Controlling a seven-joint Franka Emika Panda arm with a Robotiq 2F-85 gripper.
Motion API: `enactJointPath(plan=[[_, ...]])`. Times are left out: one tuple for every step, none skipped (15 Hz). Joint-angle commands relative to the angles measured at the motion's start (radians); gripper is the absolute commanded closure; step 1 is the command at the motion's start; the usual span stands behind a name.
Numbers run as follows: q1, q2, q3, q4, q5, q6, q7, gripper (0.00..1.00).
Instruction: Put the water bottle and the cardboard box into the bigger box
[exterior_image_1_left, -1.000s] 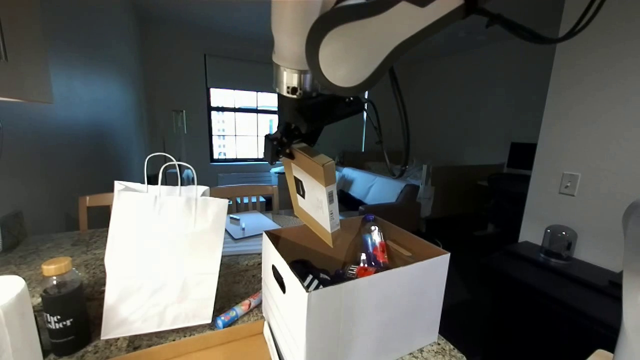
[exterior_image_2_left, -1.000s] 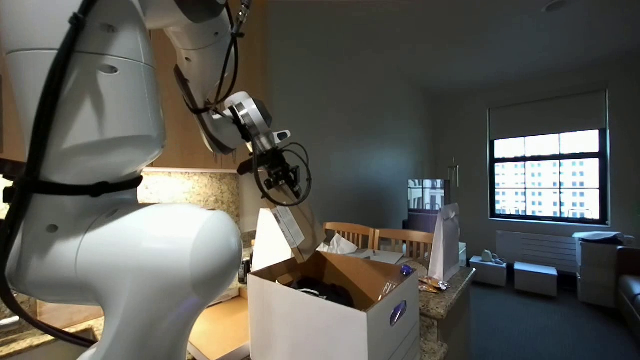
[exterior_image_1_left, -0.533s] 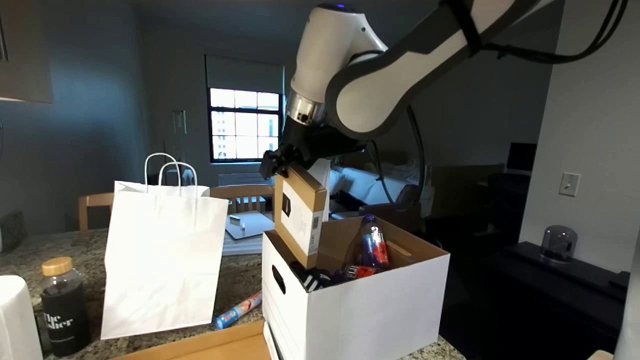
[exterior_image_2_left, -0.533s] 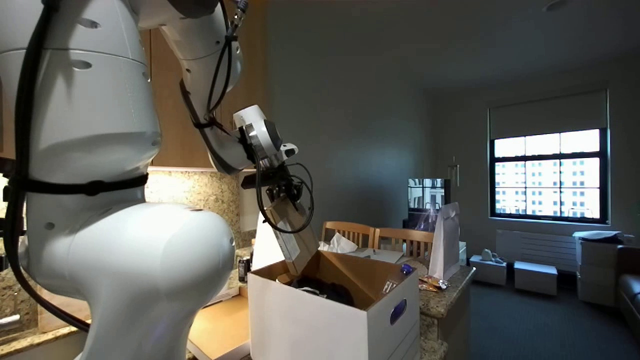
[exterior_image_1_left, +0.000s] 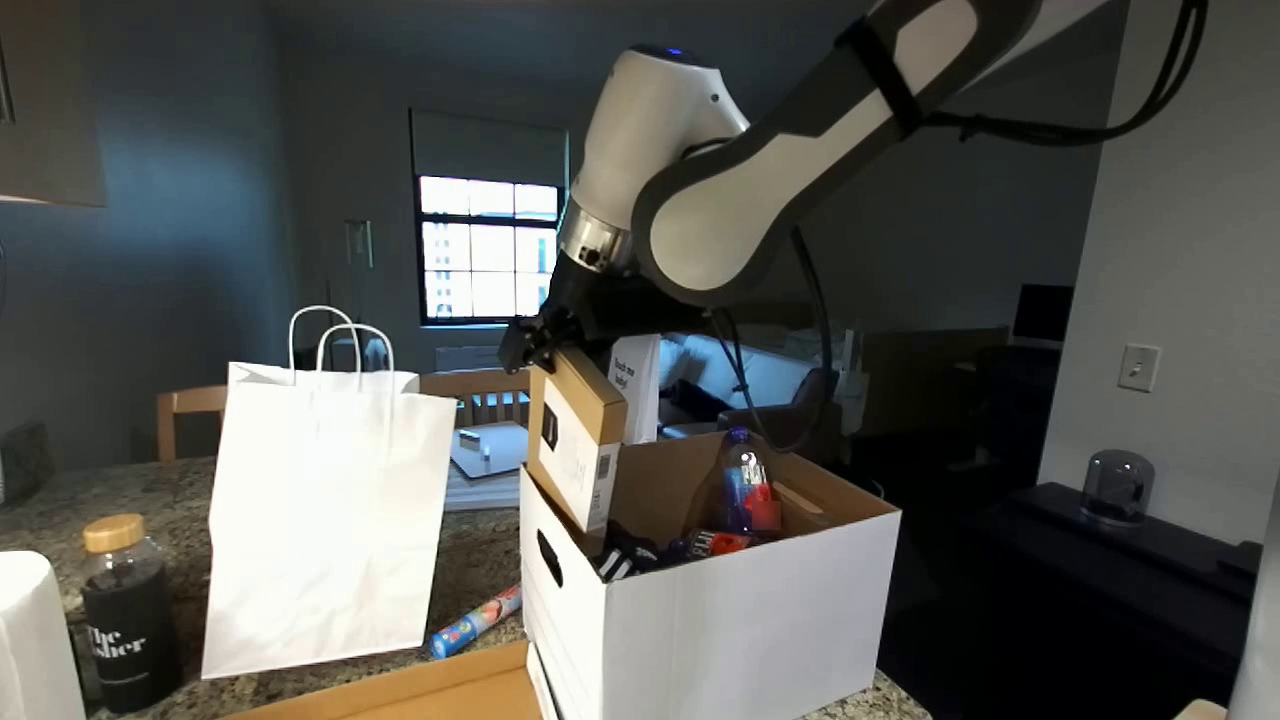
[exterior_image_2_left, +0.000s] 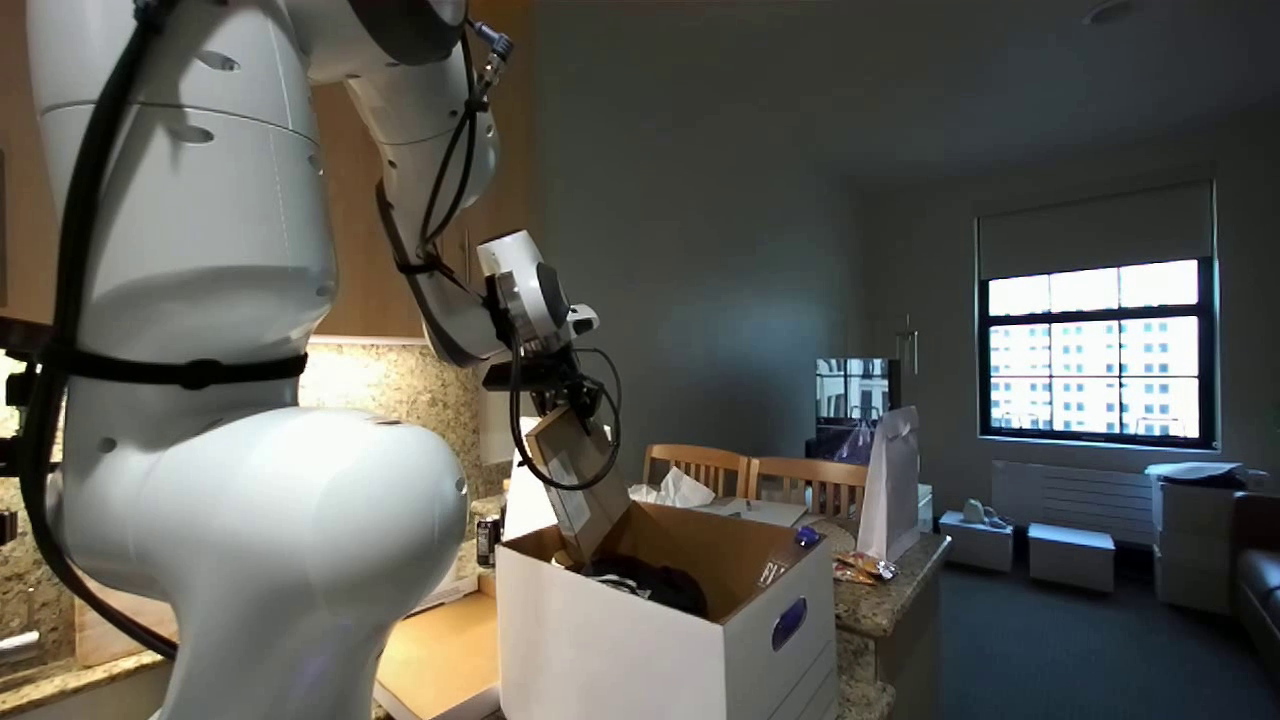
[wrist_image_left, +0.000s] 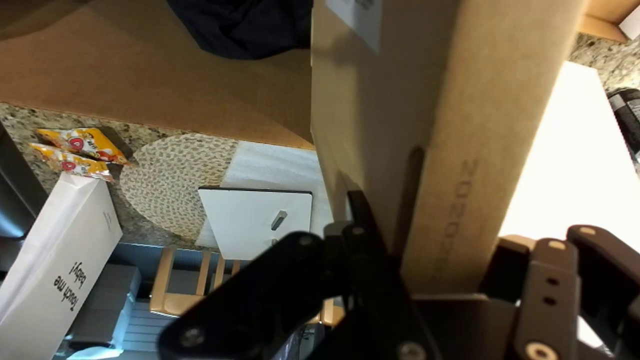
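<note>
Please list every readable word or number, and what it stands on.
"Touch me baby!": white bag beyond bigger box
"he", "sher", beginnings unclear: dark bottle
"FI", rest unclear: label inside bigger box
"2020", other print blurred: cardboard box
Too small: black can, tube, snack packets

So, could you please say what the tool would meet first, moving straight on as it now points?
The tool grips the cardboard box, whose lower end would probably meet the bigger box first, at the handle-slot wall beside it; they may already touch, but depth is unclear.
</note>
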Motion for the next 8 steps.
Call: enactJointPath(plan=[[0.013,0.051,-0.007,-0.016,0.064,0.065,-0.008,0.89],[0.012,0.042,-0.008,-0.025,0.069,0.062,-0.002,0.89],[0.011,0.029,-0.010,-0.035,0.074,0.056,0.003,0.89],[0.009,0.009,-0.009,-0.045,0.073,0.043,0.014,0.89],[0.003,-0.014,-0.008,-0.054,0.064,0.028,0.031,0.89],[0.000,-0.045,-0.008,-0.064,0.057,-0.001,0.044,0.89],[-0.005,-0.069,-0.005,-0.068,0.045,-0.029,0.063,0.89],[-0.005,-0.087,-0.002,-0.068,0.039,-0.060,0.073,0.89]])
